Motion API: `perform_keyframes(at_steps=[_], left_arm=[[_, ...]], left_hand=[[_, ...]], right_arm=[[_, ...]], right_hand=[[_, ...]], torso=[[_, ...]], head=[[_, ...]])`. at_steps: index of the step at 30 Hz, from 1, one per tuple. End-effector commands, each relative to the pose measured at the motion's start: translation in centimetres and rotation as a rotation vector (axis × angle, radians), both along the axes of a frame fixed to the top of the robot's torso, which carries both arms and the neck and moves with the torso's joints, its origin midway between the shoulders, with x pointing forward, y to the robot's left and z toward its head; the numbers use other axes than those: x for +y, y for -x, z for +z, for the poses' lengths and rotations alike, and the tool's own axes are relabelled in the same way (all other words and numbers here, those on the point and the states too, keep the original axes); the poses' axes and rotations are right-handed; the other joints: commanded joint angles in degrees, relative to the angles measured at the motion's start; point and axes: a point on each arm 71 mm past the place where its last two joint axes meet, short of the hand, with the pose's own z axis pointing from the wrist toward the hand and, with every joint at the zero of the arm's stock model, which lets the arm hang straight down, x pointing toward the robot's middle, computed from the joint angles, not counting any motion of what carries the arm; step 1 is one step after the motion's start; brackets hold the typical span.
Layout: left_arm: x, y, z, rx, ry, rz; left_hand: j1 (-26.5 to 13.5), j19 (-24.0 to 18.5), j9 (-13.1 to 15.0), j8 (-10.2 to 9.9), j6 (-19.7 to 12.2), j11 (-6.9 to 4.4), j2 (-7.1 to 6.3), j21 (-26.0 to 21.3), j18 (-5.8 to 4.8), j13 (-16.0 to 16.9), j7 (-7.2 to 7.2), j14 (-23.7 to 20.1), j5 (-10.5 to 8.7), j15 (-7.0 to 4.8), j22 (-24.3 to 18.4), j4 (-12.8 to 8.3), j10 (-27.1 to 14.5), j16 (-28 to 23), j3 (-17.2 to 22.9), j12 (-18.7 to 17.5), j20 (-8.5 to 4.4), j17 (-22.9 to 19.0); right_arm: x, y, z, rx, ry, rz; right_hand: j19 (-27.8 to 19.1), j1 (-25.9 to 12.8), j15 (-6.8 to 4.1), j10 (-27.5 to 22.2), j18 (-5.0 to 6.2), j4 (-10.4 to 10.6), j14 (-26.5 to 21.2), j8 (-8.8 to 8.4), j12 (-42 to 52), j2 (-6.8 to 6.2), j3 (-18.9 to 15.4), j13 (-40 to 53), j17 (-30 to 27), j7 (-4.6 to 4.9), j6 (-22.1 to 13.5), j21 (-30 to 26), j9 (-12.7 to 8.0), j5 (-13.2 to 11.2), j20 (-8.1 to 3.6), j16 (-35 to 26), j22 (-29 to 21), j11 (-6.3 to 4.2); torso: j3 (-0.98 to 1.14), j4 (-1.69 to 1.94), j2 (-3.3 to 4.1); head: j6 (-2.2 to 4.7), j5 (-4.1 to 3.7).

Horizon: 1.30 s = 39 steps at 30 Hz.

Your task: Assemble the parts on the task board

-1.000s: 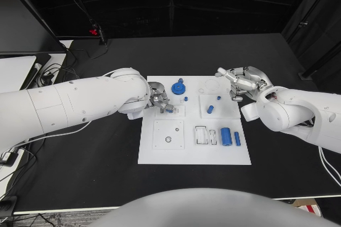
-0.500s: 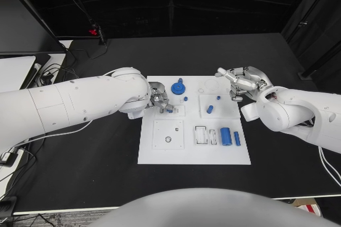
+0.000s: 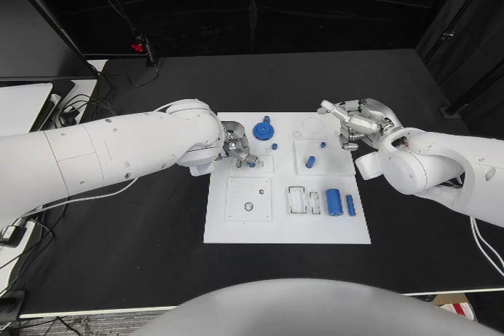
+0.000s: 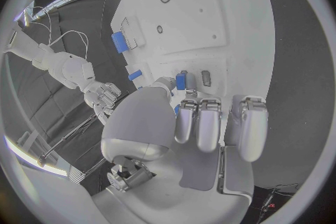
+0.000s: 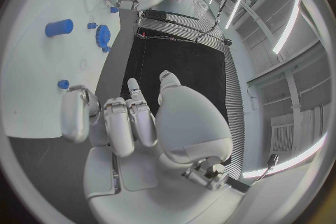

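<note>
while the left hand (image 3: 237, 149) hovers low over the upper left of the task board (image 3: 287, 234), its fingers (image 4: 198, 123) curl around a small blue part (image 4: 181, 80); whether it truly grips it, i cannot tell. the blue gear (image 3: 264, 130) stands just beside it, a short blue peg (image 3: 311, 161) lies mid-board, and a blue cylinder (image 3: 334, 201) rests lower right. the right hand (image 3: 358, 121) is raised off the board's far corner, fingers loosely apart, holding nothing. a tilted part could jam or slip sideways toward the gear.
</note>
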Motion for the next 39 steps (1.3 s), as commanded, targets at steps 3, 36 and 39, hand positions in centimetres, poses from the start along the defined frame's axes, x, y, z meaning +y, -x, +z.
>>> perform_keyframes(at_steps=[3,36,39], left_arm=[[-0.09,0.31,-0.42,0.025,-0.016,-0.019],[0.03,0.29,-0.36,0.019,0.001,-0.024],[0.04,0.28,-0.34,0.017,0.005,-0.025]], left_hand=[[0.57,5.88,0.13,0.29,0.15,-0.17,-0.87,0.18,-0.38,15.07,-0.26,6.1,-1.62,-0.07,15.09,-0.02,6.09,0.05,0.44,0.04,-0.13,15.09],[2.34,5.88,0.66,1.2,1.37,-0.54,-1.35,0.18,-0.38,15.07,-0.68,6.1,-2.78,-0.37,15.09,0.15,6.09,0.05,0.83,0.04,-0.33,15.09],[2.33,5.88,0.66,1.21,1.38,-0.54,-1.34,0.18,-0.38,15.07,-0.68,6.1,-2.76,-0.37,15.09,0.15,6.09,0.05,0.83,0.04,-0.33,15.09]], right_arm=[[0.1,0.0,0.08,-0.002,-0.005,0.008],[0.07,0.01,-0.17,0.007,-0.005,0.01],[0.07,0.02,-0.2,0.007,-0.005,0.01]], right_hand=[[-0.13,0.35,0.42,5.97,0.5,-0.08,6.16,0.33,0.14,0.02,-0.26,15.08,15.08,0.81,-0.25,-0.1,0.09,0.17,-0.05,0.14,10.29,0.53],[-0.19,0.38,0.43,5.97,0.52,-0.01,6.16,0.5,0.14,0.09,-0.35,15.08,15.08,0.82,-0.37,-0.18,0.09,0.23,-0.04,0.14,10.26,0.54],[-0.19,0.38,0.43,5.97,0.52,-0.01,6.16,0.5,0.14,0.09,-0.35,15.08,15.08,0.82,-0.37,-0.18,0.09,0.23,-0.04,0.14,10.26,0.54]], torso=[[-0.01,0.0,-0.04],[-0.02,-0.04,-0.02],[-0.03,-0.05,-0.01]], head=[[-0.01,-0.06],[0.08,-0.01],[0.1,-0.01]])
